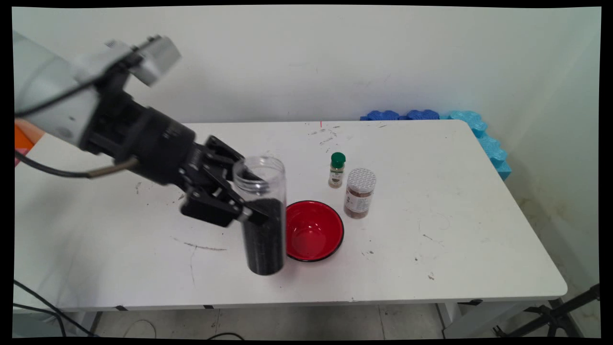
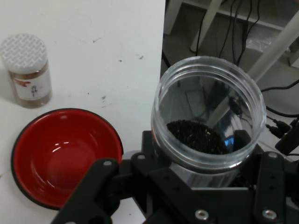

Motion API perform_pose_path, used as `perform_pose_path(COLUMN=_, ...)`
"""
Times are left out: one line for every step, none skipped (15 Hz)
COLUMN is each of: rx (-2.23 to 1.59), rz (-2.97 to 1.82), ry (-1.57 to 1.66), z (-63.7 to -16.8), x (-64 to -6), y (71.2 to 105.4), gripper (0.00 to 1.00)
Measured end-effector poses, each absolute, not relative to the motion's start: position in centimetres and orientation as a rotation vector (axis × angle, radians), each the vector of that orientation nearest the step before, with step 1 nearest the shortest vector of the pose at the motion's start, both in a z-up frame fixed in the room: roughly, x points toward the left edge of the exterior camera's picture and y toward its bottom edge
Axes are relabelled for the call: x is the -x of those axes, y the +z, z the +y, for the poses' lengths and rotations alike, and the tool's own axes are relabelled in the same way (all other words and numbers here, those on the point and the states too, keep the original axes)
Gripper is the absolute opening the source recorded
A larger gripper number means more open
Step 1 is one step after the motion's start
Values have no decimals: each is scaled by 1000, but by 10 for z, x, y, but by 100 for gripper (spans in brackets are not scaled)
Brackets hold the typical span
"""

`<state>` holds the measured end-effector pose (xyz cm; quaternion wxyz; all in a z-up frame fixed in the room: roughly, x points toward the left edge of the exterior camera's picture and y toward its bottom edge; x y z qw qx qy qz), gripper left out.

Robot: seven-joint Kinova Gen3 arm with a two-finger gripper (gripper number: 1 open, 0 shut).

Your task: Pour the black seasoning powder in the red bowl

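Observation:
My gripper is shut on a tall clear jar with no lid, about half full of small black grains. The jar stands upright, held at its middle just left of a red bowl with a black rim. In the hand view the jar's open mouth sits between the fingers, with the black grains visible inside. The empty red bowl lies to its left there.
Behind the bowl stand a small spice bottle with a green cap and a clear jar of brown spice with a white lid, the latter also in the hand view. Blue foam pieces lie along the table's far right corner.

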<state>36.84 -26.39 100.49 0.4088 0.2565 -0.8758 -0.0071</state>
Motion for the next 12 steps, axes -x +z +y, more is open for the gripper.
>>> perform_pose_path(rx=-648, rz=-2212, ry=-22, z=-266, x=-363, y=999, gripper=0)
perform_pose_path(rx=-650, rz=-2220, ry=-27, z=-269, x=-358, y=991, gripper=0)
perform_pose_path(rx=-651, rz=-2226, ry=-31, z=-272, x=-353, y=983, gripper=0)
perform_pose_path(rx=-654, rz=-2231, ry=-36, z=-274, x=-348, y=976, gripper=0)
perform_pose_path(rx=-658, rz=-2235, ry=-43, z=-277, x=-343, y=968, gripper=0)
perform_pose_path(rx=-665, rz=-2236, ry=-56, z=-280, x=-338, y=960, gripper=0)
perform_pose_path(rx=-672, rz=-2236, ry=-68, z=-282, x=-334, y=954, gripper=0)
perform_pose_path(rx=-678, rz=-2235, ry=-78, z=-284, x=-331, y=949, gripper=0)
perform_pose_path(rx=-688, rz=-2234, ry=-92, z=-286, x=-328, y=944, gripper=0)
perform_pose_path(rx=-698, rz=-2234, ry=-102, z=-288, x=-325, y=940, gripper=0)
perform_pose_path(rx=-715, rz=-2234, ry=-117, z=-290, x=-323, y=934, gripper=0)
perform_pose_path(rx=-741, rz=-2233, ry=-135, z=-293, x=-320, y=928, gripper=0)
